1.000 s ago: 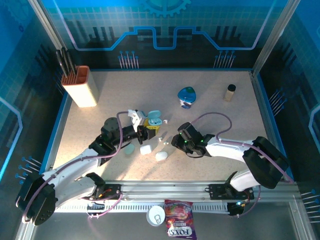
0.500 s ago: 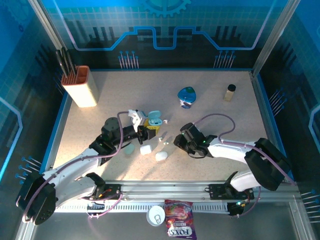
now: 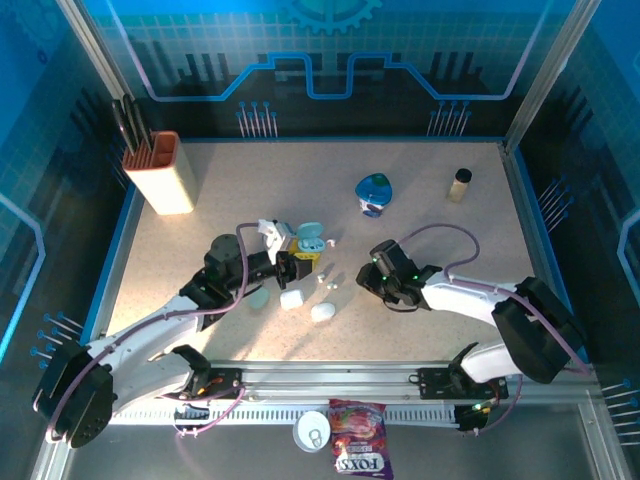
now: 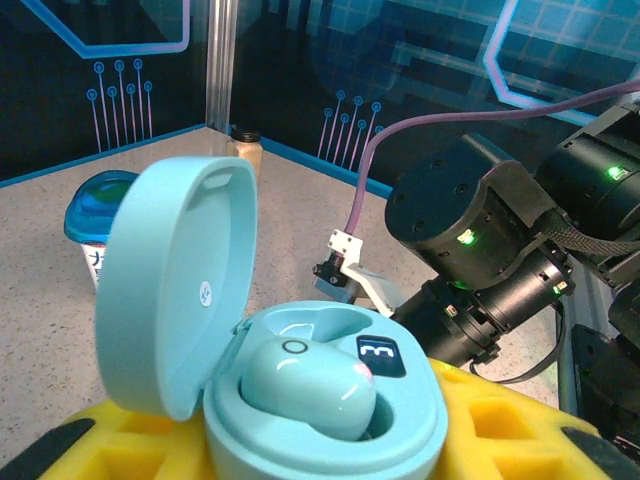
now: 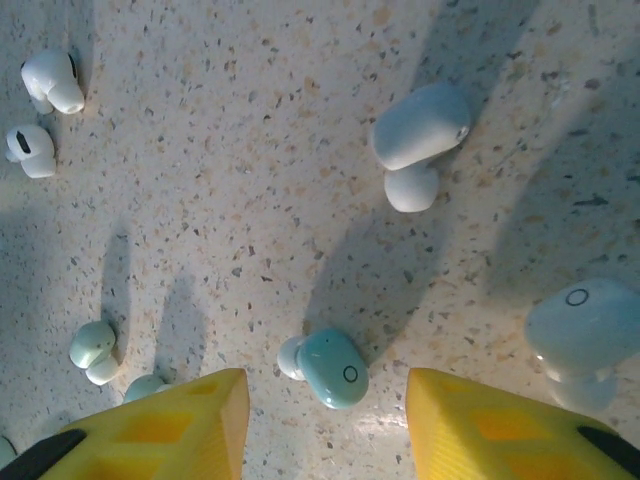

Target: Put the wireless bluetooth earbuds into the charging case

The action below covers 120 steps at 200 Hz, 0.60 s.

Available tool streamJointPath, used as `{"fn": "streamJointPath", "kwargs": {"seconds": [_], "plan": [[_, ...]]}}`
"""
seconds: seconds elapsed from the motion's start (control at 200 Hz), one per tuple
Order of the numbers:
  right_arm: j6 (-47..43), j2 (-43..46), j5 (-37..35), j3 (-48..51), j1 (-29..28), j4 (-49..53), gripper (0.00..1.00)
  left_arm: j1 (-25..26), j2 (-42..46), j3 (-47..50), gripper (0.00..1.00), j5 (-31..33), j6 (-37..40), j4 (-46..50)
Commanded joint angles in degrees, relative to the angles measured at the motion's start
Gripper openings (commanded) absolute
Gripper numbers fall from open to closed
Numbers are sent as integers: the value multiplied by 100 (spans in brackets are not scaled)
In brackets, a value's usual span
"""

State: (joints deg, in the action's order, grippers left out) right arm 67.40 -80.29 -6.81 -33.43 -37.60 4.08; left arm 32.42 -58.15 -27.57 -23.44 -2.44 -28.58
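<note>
The job looks early: 1 seated teal earbud [image 4: 305, 385] sits in the open teal charging case [image 4: 180, 290] pinched by the left gripper [image 4: 300, 455] at lower centre, while the right gripper [image 5: 325, 420], fingers spread and empty, hangs over a loose teal earbud [image 5: 335, 368] at bottom centre, other earbuds [image 5: 420, 120] scattered nearby.

Surface [image 3: 250, 170]. Upper left: knife block [image 3: 165, 175]. Upper right: bottle [image 3: 459, 185], tub [image 3: 375, 193] to its left. Centre: charging case [image 3: 310, 236], one earbud [image 4: 305, 385] in it; loose earbuds [image 5: 333, 367] and closed cases [image 3: 292, 299] just below. Bottom edge, off the surface: sweet packet [image 3: 360, 450].
</note>
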Motion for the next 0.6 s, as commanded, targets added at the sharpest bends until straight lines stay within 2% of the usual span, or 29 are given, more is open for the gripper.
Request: {"fn": "streamJointPath", "kwargs": {"seconds": [0.0,0.195,0.595], "plan": [[-231,-216,263,-75,113,-206,47,-21,-29,-196,38,-148,138,-85],[-293,-608,682,-328,24,-308,48,-15,-27,-221,38,-178,145,-37],[-290,-708,871,-882,-349,-33,48,-19,-28,-227,38,-122,235,14]]}}
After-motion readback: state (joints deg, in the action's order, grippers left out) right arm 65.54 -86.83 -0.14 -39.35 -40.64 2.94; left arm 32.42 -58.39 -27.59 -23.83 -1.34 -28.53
